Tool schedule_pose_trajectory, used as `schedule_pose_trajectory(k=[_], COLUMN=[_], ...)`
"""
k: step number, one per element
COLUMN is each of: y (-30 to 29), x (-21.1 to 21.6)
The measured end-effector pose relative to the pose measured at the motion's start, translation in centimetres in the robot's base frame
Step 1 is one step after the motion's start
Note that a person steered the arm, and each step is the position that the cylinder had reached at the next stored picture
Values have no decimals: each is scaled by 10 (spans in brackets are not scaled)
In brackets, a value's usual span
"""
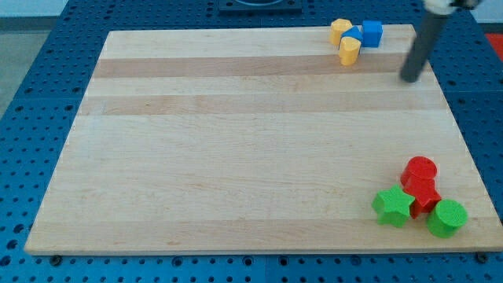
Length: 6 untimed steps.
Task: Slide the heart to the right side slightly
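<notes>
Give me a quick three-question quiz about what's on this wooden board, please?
1. True or false: my tip touches the yellow heart-shaped block.
2. Which block sits nearest the view's top-right corner of the light wooden board? A) green star-shaped block B) blue cube-shaped block C) red cylinder-shaped block
3. Fill in: the green round block lies at the view's ______ right.

Key: 1 false, the tip stands apart, to the heart's right. 2 B. 3 bottom.
</notes>
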<state>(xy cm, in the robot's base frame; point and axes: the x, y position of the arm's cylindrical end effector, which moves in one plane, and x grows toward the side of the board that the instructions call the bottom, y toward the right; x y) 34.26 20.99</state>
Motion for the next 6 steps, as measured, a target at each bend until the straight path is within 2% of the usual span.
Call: schedule_pose_trajectory(k=[1, 2, 4, 6], y=[-111, -126, -85, -45], x=[-5, -27, -70, -72])
